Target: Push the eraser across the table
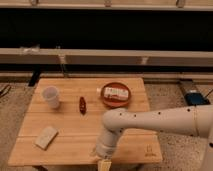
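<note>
The light-wood slatted table fills the middle of the camera view. No black eraser shows on it; it is hidden or out of view. My white arm reaches in from the right and bends down over the table's front edge. My gripper hangs at the front edge, right of the middle, at the bottom of the view.
A white cup stands at the left. A small dark-red object lies near the middle. A reddish plate holding a white packet sits at the back right. A pale beige flat block lies at the front left. A low rail runs behind the table.
</note>
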You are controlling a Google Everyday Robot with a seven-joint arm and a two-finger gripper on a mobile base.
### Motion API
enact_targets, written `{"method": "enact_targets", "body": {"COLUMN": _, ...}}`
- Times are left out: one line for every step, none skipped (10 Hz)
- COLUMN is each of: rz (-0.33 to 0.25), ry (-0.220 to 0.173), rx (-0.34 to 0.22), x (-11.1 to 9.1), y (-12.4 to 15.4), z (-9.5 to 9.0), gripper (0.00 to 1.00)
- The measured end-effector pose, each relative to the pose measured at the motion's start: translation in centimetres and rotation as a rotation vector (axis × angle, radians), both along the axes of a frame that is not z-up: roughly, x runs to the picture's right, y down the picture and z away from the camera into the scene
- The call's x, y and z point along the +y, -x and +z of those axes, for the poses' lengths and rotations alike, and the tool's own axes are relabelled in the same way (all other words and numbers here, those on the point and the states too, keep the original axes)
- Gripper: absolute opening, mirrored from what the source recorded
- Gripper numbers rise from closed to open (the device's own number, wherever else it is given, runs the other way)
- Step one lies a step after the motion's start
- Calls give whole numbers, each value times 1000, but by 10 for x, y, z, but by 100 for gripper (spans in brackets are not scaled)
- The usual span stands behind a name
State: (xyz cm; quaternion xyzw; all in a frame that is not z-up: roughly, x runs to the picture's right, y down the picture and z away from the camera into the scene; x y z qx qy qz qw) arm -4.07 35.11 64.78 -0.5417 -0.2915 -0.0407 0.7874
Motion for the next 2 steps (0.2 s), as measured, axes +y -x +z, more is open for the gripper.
{"method": "enact_targets", "body": {"rz": 36, "ry": 17, "rx": -38, "x": -2, "y": -1, "z": -4, "gripper": 80}}
{"method": "enact_targets", "body": {"rz": 59, "ry": 26, "rx": -58, "x": -4, "y": -2, "z": -6, "gripper": 80}}
